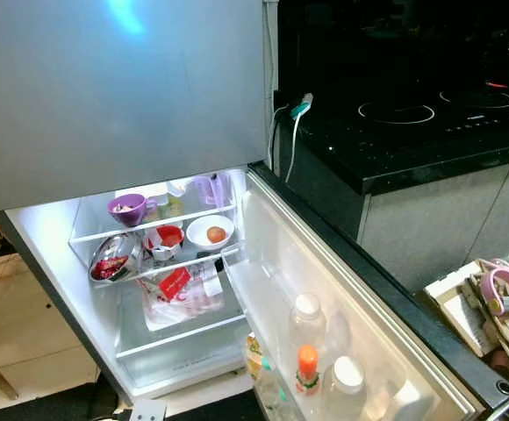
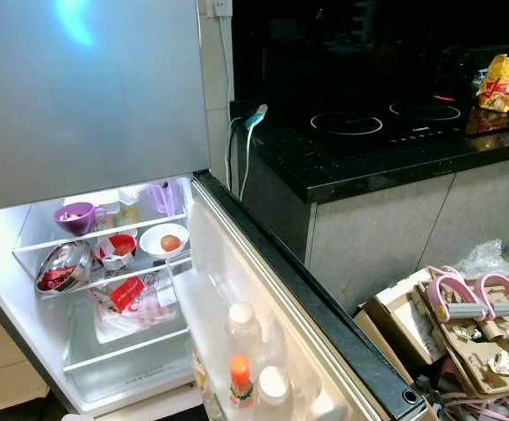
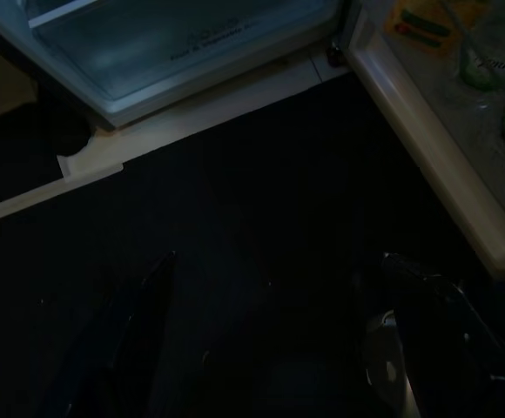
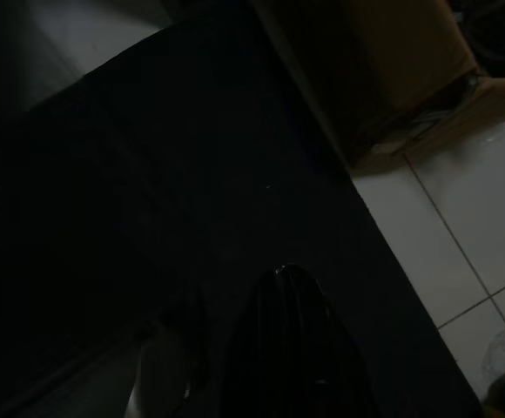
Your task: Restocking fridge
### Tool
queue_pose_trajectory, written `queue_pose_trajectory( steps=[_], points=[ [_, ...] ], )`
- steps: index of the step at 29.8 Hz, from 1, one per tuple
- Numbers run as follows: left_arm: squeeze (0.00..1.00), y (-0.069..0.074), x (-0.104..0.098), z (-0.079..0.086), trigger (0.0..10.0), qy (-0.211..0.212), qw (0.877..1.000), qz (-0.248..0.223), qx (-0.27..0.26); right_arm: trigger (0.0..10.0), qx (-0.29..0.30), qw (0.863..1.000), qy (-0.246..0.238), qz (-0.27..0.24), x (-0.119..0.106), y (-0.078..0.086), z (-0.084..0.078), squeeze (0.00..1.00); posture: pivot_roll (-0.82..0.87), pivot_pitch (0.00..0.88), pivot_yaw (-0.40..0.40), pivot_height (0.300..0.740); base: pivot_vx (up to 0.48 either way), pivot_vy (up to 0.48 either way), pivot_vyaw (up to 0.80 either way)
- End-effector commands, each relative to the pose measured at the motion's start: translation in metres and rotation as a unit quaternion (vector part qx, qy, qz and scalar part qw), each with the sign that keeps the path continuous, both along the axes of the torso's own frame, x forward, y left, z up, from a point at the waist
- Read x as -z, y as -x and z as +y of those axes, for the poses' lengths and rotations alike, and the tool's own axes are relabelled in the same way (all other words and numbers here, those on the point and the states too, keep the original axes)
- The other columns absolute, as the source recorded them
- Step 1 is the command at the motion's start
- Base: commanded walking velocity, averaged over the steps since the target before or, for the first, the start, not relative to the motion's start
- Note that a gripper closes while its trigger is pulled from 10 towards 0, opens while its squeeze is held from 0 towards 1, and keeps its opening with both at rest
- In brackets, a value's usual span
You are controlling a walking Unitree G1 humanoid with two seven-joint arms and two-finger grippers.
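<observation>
Fridge [image 1: 44, 237] stands open on your left — purple cup [image 1: 126, 208], egg bowl [image 1: 211, 232] on its shelves, bottles [image 1: 307, 320] in the door. Left gripper [image 3: 270, 287] hangs low with fingers spread, empty; right gripper's [image 4: 292, 348] state you cannot tell. Nothing picked yet — next fetch an item.

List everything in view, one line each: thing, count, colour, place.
fridge: one, white inside, lower door open
purple cup: one, upper shelf
white bowl: one, holding a brownish round thing, middle shelf
steel bowl: one, red contents, middle shelf
red-labelled packet: one, under the middle shelf
bottles: three, pale or orange caps, door rack
hob: one, black, on the counter
yellow snack bag: one, by the hob
cardboard box: one, brown, floor
left hand: one, black, hanging above dark floor, fingers apart
right hand: one, black, in shade
</observation>
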State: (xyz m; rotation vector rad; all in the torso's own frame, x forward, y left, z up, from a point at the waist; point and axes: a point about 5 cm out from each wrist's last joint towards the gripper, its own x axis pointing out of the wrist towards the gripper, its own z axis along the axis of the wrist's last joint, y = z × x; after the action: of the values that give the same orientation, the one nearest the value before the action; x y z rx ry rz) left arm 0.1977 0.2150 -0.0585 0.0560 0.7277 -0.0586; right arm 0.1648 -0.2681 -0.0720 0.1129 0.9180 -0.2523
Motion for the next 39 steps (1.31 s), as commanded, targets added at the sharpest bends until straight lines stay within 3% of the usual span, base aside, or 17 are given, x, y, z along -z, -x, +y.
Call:
queue_pose_trajectory(
  steps=[1, 15, 39],
  points=[
    [0.00, 0.003, 0.003, -0.003, 10.0, 0.003, 1.000, 0.011, 0.005, 10.0, 0.015, 1.000, -0.003, -0.001, 0.000, 0.001, -0.002, 0.00, -0.02, 0.127, 0.057, 0.740, 0.000, 0.000, 0.00],
    [0.00, 0.000, 0.004, -0.006, 10.0, 0.018, 0.999, 0.026, -0.006, 10.0, 0.023, 0.999, -0.010, -0.023, -0.004, -0.009, 0.000, 0.00, -0.02, 0.131, 0.051, 0.740, -0.022, 0.000, 0.00],
    [0.00, -0.004, 0.003, -0.009, 10.0, 0.031, 0.999, 0.028, -0.007, 10.0, 0.009, 0.999, -0.019, -0.035, -0.006, -0.016, 0.006, 0.00, -0.04, 0.116, 0.041, 0.740, -0.297, 0.000, 0.00]
  ],
)
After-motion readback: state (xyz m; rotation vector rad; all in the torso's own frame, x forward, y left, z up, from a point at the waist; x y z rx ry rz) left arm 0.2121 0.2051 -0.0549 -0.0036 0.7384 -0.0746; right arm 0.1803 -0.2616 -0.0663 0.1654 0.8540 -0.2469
